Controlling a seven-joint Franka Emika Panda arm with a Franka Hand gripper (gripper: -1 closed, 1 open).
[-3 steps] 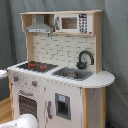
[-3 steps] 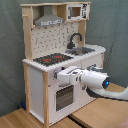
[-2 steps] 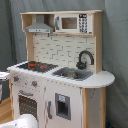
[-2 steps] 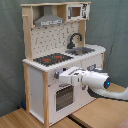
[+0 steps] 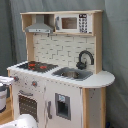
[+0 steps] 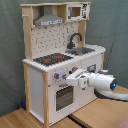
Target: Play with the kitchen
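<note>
The kitchen (image 5: 57,75) (image 6: 62,60) stands upright on a wooden tabletop in front of a grey-green curtain (image 5: 117,45) (image 6: 112,25) in both exterior views. Its body is white with light-wood side panels and top frame.

Counter layout: the black-red stovetop (image 5: 34,65) (image 6: 52,59) occupies one end of the counter. The sink (image 5: 72,74) (image 6: 85,50) is set into the other half, with the black faucet (image 5: 84,59) (image 6: 75,39) at the counter's rear edge behind it. The counter ends in a rounded white corner (image 5: 102,79) beyond the sink.

Upper section: the grey hood (image 5: 39,26) (image 6: 49,20) sits above the stovetop. The microwave (image 5: 72,23) (image 6: 77,11) sits beside it, above the sink. A white tiled back panel (image 5: 60,50) joins the counter to the upper section.

Front face: knobs (image 5: 34,84) (image 6: 56,76) sit below the counter's front edge, with the windowed oven door (image 5: 29,106) (image 6: 64,96) beneath them.

In the second exterior view, the white arm (image 6: 97,81) reaches in from the second exterior view's right. The gripper (image 6: 69,80) is at the kitchen's front face, just below the knob row and above the oven window. Its pincer stands wide open, and it has hold of nothing. The wooden tabletop shows at the base.
</note>
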